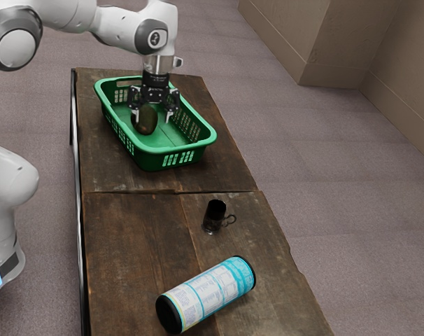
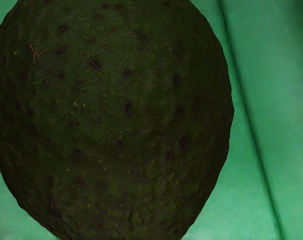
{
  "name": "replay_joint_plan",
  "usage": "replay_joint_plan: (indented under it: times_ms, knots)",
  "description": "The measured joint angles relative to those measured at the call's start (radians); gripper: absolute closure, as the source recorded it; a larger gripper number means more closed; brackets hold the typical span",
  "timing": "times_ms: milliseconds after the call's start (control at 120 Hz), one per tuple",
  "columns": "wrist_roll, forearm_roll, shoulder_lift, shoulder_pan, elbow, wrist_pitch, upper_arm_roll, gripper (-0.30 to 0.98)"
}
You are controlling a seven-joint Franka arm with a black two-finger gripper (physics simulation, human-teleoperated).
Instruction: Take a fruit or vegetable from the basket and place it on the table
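Reaching down into the green basket (image 1: 171, 149) in the exterior view, the gripper (image 1: 153, 121) stands open, its fingers spread apart, with the dark avocado (image 1: 144, 126) in the basket below it, nearer the finger on the exterior view's left; a gap shows toward the other finger. Well apart from the gripper, a dark mug (image 1: 213, 217) and a blue-and-white canister (image 1: 208, 292) lie on the wooden counter (image 1: 124, 231).

In the wrist view, the avocado's speckled skin looms close before the gripper, with the basket's green floor (image 2: 276, 100) beyond.

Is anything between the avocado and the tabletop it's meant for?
Yes: the basket has walls all around the avocado, so it probably must rise over the rim to reach the table.
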Motion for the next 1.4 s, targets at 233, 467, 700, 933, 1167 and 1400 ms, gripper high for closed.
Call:
replay_joint_plan:
  times_ms: [233,467,700,933,1167,1400]
  knots:
    - [0.002,0.004,0.006,0.004,0.004,0.013,0.0,0.03]
    - [0.003,0.045,0.014,0.01,-0.005,0.067,0.003,0.0]
    - [0.001,0.051,0.009,0.006,-0.009,0.07,0.003,0.21]
    - [0.0,0.054,0.009,0.005,-0.009,0.07,0.003,0.24]
    - [0.003,0.055,0.008,0.006,-0.041,0.14,0.003,0.09]
    - [0.005,0.071,0.006,0.008,-0.069,0.219,0.004,0.06]
